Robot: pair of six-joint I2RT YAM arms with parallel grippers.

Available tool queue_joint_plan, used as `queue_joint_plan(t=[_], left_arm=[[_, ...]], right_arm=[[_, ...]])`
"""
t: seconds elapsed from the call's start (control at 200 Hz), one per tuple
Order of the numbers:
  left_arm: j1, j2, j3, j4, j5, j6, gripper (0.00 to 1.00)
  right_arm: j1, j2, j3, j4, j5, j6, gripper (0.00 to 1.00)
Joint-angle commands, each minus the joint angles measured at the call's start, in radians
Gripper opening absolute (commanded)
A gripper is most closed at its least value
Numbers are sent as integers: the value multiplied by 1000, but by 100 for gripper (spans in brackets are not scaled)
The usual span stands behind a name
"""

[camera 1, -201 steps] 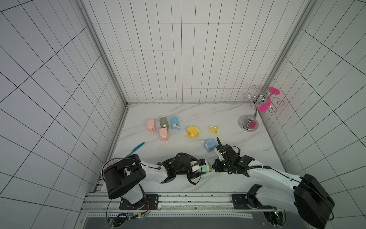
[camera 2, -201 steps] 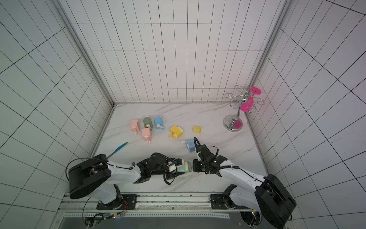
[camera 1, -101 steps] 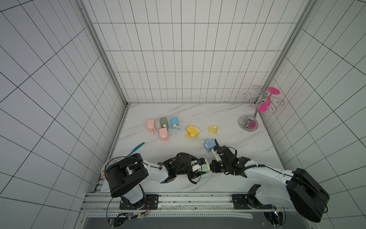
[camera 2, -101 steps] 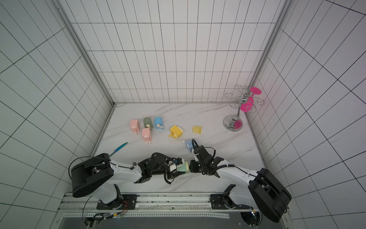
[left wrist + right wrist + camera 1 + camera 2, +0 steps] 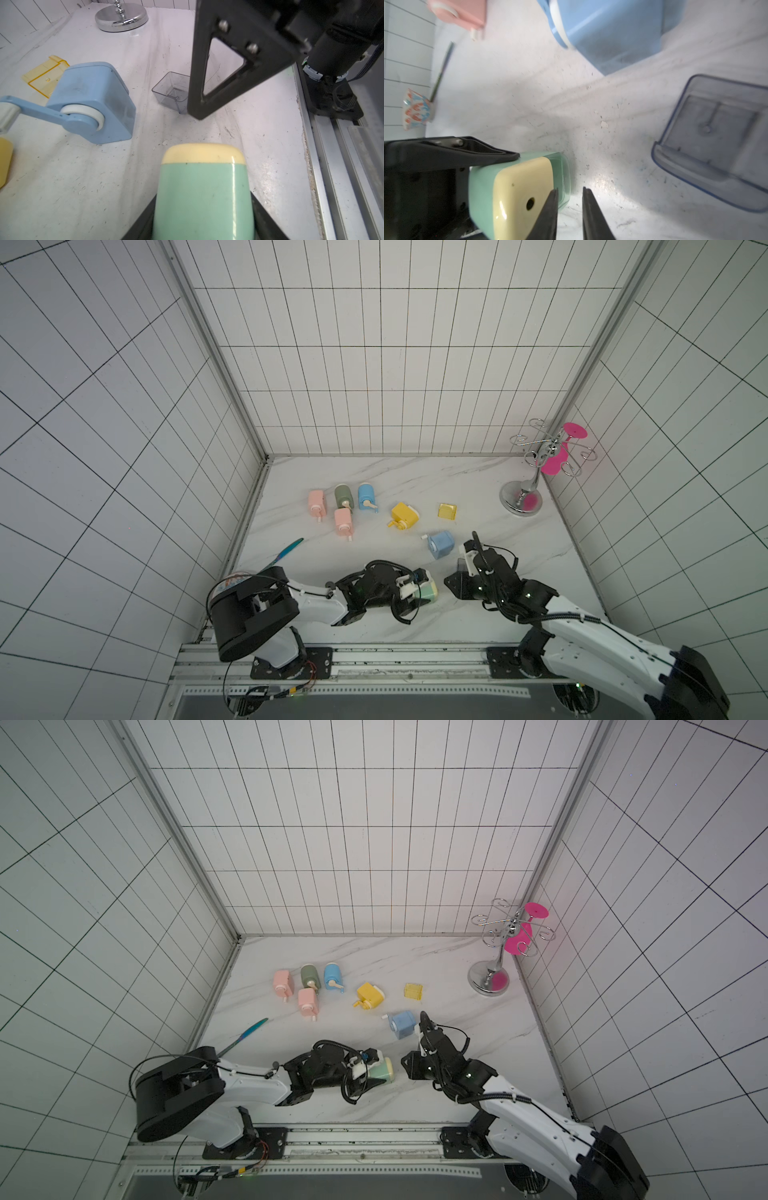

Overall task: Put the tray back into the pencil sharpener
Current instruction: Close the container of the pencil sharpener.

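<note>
My left gripper (image 5: 417,593) (image 5: 372,1070) (image 5: 202,224) is shut on the mint-green pencil sharpener (image 5: 429,592) (image 5: 383,1069) (image 5: 203,187) (image 5: 508,191), holding it on its side near the table's front. The cream face with the pencil hole points at my right gripper. A translucent green tray (image 5: 565,176) sits in the sharpener's side. My right gripper (image 5: 448,583) (image 5: 404,1058) (image 5: 569,191) stands just clear of that side. It is open by a narrow gap, with nothing between its fingers. A clear grey tray (image 5: 460,566) (image 5: 172,91) (image 5: 716,141) lies loose beside it.
A blue sharpener (image 5: 440,544) (image 5: 91,97) stands just behind the grey tray. Further back lie a yellow sharpener (image 5: 404,515), a yellow tray (image 5: 447,511) and several pastel sharpeners (image 5: 343,506). A chrome glass rack (image 5: 521,502) stands back right. A teal tool (image 5: 286,549) lies left.
My right gripper first pressed in against the green sharpener, then drew back to the right and opened a little. The left gripper kept its hold.
</note>
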Motion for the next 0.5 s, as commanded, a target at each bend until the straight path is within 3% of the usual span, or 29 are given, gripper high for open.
queue_joint_plan(t=[0.0,0.13,0.28,0.415,0.495], left_arm=[[1,-103,-9,-26,-53,-87,0],[4,-218,-16,-106,-231,-213,0],[39,-357,1,-246,-451,-356,0],[147,-423,33,-368,-610,-522,0],[224,-407,82,-451,-616,-582,0]], right_arm=[[-10,-138,-3,-180,147,6,25],[-31,-235,15,-250,195,-10,25],[-38,-238,40,-266,215,-31,26],[-41,-212,51,-259,213,-47,26],[-41,-205,53,-251,210,-52,25]])
